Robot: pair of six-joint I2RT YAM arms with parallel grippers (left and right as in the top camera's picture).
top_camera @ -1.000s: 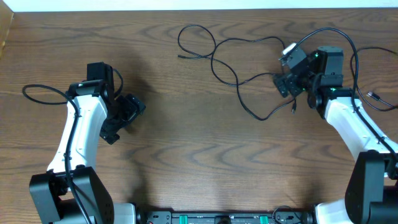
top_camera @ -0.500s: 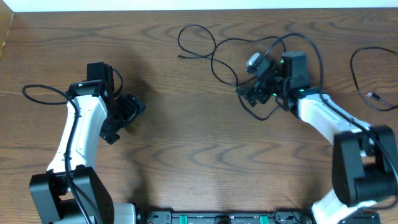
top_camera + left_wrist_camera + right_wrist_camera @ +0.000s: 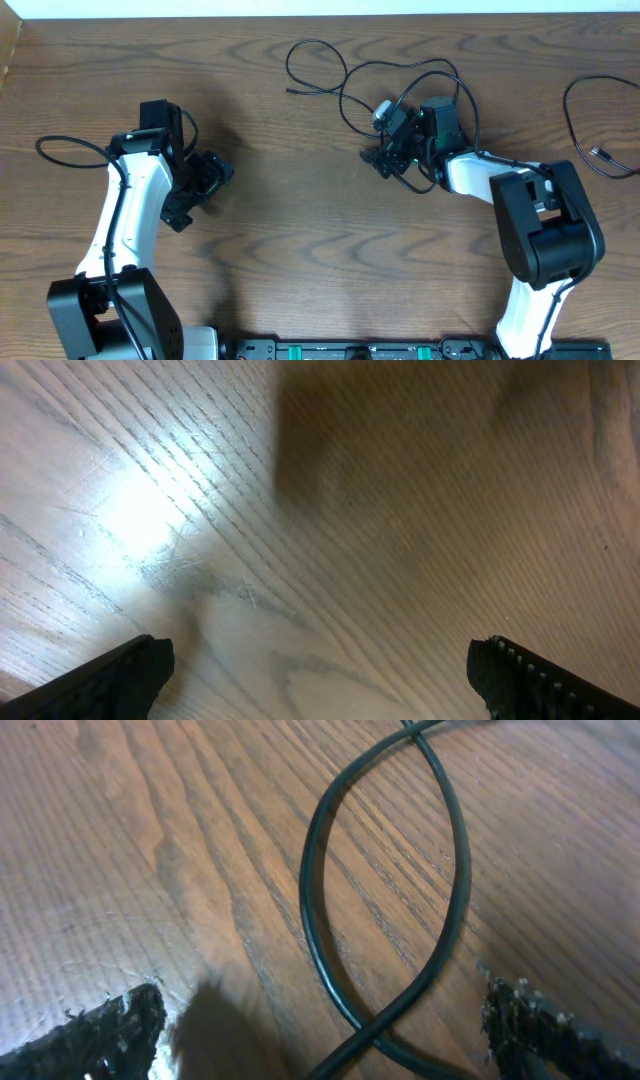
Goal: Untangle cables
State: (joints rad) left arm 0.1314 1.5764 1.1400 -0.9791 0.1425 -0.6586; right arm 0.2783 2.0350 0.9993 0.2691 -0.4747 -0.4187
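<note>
1. Two grippers stand wide open above the wooden table point(image 3: 300, 250); the left gripper point(image 3: 203, 190) hangs over bare wood at left, empty.
2. The right gripper point(image 3: 380, 160) hovers over a loop of the tangled black cables point(image 3: 305, 890), far centre.
3. A separate cable point(image 3: 567, 115) curls far right.

Table point(image 3: 300, 250): no words or numbers to read.
Left arm point(image 3: 130, 200): no labels to read.
Right arm point(image 3: 540, 225): no labels to read.
Cables point(image 3: 304, 880): no marks to read.
</note>
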